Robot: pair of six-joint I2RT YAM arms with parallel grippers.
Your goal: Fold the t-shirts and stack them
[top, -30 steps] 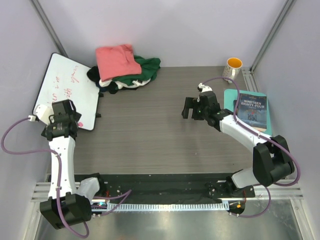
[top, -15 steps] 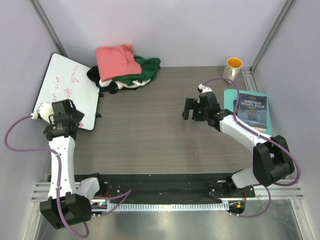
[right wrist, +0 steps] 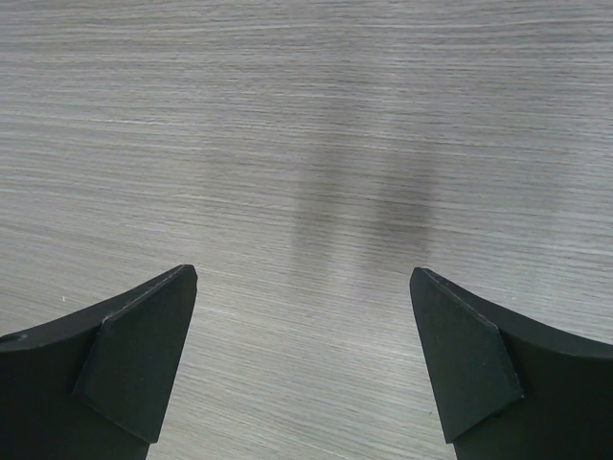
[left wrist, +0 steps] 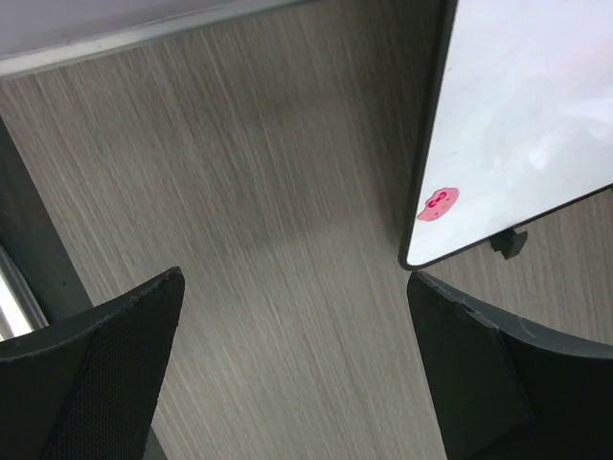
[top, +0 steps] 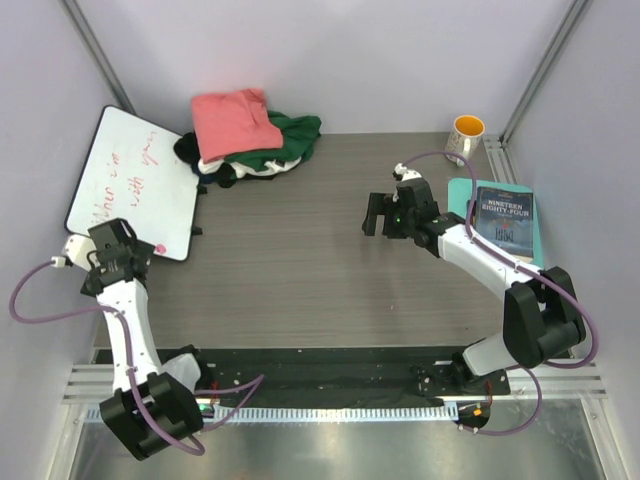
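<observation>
The t-shirts lie in a loose pile at the back left of the table: a salmon-pink one (top: 232,122) on top, a dark green one (top: 287,138) to its right, and white (top: 262,169) and black (top: 189,150) cloth showing underneath. My left gripper (top: 122,252) (left wrist: 295,278) is open over bare table by the whiteboard's near corner, well short of the pile. Right of centre, my right gripper (top: 381,214) (right wrist: 303,271) hangs open over bare wood grain with nothing between its fingers.
A whiteboard (top: 130,180) (left wrist: 536,115) with red writing and a pink magnet (left wrist: 439,202) leans at the left. A mug (top: 467,135) stands at the back right. A dark book (top: 505,220) lies on a teal sheet by the right wall.
My left arm has drawn back toward the near left, off the whiteboard's lower part to its near corner. The right gripper has barely shifted. The pile is unchanged.
</observation>
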